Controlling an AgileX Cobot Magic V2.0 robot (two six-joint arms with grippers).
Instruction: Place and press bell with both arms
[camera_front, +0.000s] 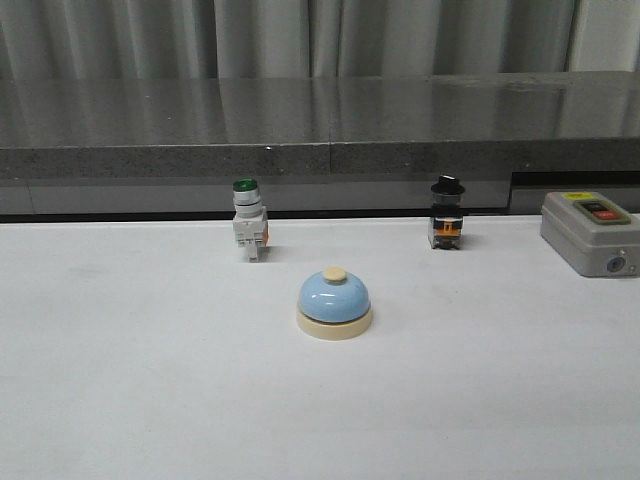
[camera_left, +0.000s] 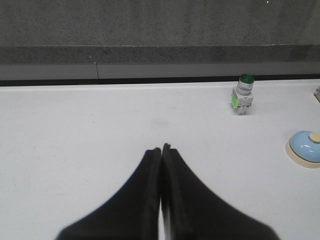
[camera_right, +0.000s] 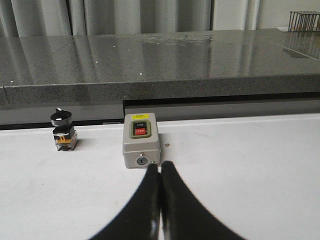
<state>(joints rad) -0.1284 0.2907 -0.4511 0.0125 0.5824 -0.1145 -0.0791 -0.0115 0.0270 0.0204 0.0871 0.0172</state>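
1. The left gripper (camera_left: 161, 150) is clenched, its two black fingers pressed together tip to tip with nothing between them. It hangs above bare white table (camera_left: 75, 150), pointing toward the grey ledge (camera_left: 150, 55) at the far edge.
2. The right gripper (camera_right: 160, 166) is clenched too, fingers meeting in a thin seam and holding nothing. Its tips sit just short of the grey box (camera_right: 141, 139), high over the table and aimed at the box's near face.
3. Neither arm shows in the front view; only the fingers show in the wrist views.
4. The bell (camera_front: 335, 303) stands upright near the middle of the table, well apart from both grippers. In the left wrist view it sits at the frame's edge (camera_left: 306, 148), off to the side of the fingers.
5. It is a small light-blue dome, glossy, on a round cream base, with a cream knob on top. Nothing touches it.
6. Behind the bell and to the left stands a green-capped switch (camera_front: 249, 232), white-bodied, upright.
7. Behind and to the right stands a black-capped switch (camera_front: 446, 214), with orange on its lower body.
8. The grey box lies at the far right of the table (camera_front: 590, 232), with a red and a black button on its top face and a keyhole on its near side.
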